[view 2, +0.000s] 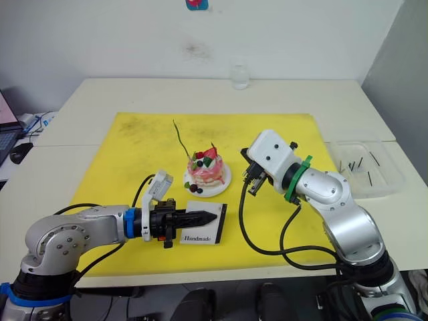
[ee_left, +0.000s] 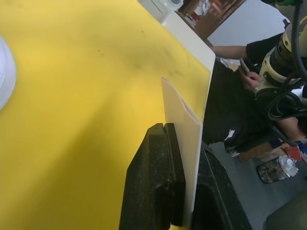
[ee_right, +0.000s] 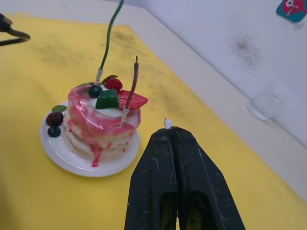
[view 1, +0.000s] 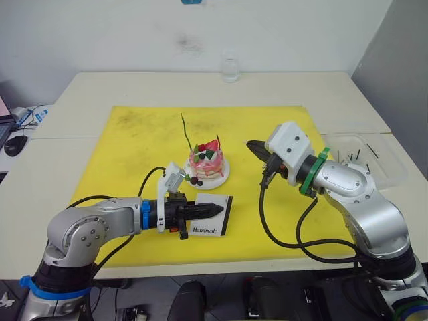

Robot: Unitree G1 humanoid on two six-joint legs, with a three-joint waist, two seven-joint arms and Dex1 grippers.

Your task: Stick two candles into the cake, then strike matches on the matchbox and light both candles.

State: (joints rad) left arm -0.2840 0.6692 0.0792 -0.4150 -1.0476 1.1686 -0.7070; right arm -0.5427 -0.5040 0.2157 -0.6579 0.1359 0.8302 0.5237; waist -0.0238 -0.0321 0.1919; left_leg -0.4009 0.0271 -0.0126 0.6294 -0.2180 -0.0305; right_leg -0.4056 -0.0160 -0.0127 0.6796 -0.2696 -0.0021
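The table (view 1: 100, 100) carries a yellow mat (view 1: 134, 144), and near the middle of the mat stands the cake (view 1: 208, 164) on its white plate (ee_right: 67, 155). Both candles are already standing in the cake: the green candle (ee_right: 109, 36) rises long and a little bent on the side away from the right arm, and the reddish candle (ee_right: 132, 86) is shorter and nearer to the strawberry. Neither shows a flame, so I judge that the sticking step is done and the lighting step is now in hand. Just in front of the cake, the left gripper (view 1: 212, 210) is closed on the matchbox (view 1: 214, 221); in the left wrist view the white box (ee_left: 184, 143) sits on edge between the two black fingers. To the right of the cake, the right gripper (ee_right: 169, 133) is pressed closed on a match (ee_right: 167, 123), of which only a small pale end comes out at the fingertips, apart from the cake. More matches (view 1: 348, 158) lie in the clear tray (view 1: 374, 164) at the right edge of the table. The next move, I think, calls for bringing the match head to the black strip (view 1: 228, 215) of the box and dragging it firmly along, while the left arm keeps the box steady.
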